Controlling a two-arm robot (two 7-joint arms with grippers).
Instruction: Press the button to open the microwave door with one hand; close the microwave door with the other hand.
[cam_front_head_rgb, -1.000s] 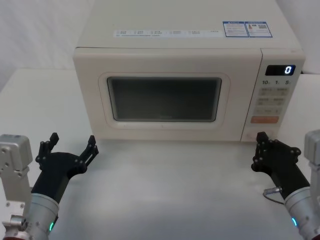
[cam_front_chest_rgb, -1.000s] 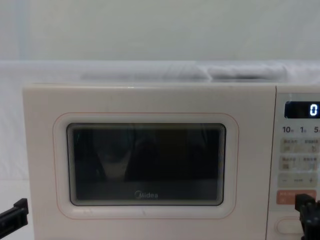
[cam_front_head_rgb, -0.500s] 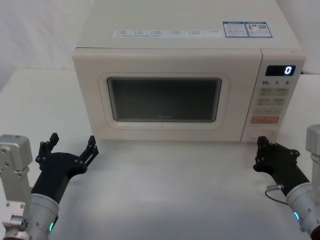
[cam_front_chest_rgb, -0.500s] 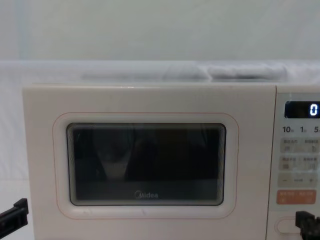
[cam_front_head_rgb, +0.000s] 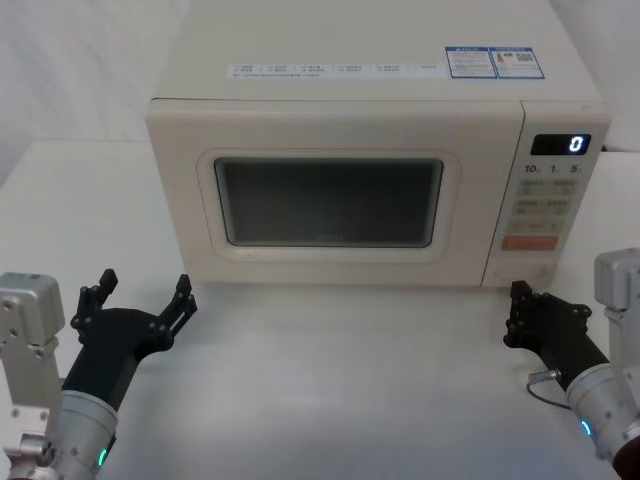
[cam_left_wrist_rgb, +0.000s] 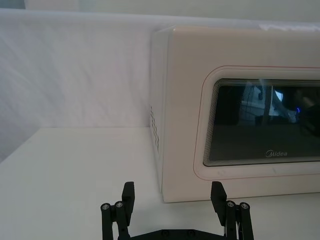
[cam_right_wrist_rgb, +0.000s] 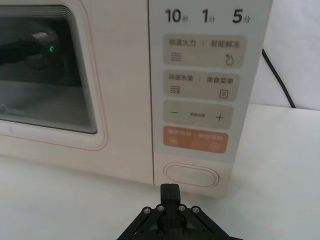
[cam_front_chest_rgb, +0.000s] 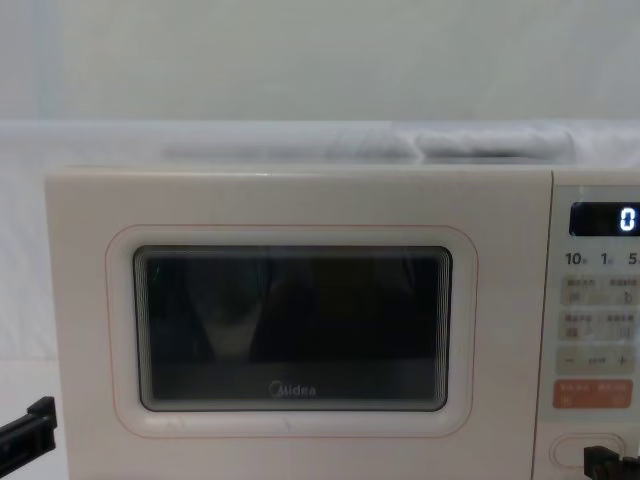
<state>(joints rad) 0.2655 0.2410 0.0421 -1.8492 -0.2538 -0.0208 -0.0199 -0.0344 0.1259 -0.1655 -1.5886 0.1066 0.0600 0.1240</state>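
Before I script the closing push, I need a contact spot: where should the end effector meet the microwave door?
Nothing to grip: the microwave door is a flat, closed, handle-less panel. Probably push its plain frame beside the window, from the front, with the left end effector.

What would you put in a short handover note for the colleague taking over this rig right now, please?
Right gripper: shut, low on the table just in front of the button, not touching it.
Left gripper: open, resting over the table before the microwave's left front corner, apart from it.
Microwave door: closed flush; display reads 0.
Done: nothing visible yet.
Left: press the button with the right gripper so the door opens, then push the door closed with the left gripper.
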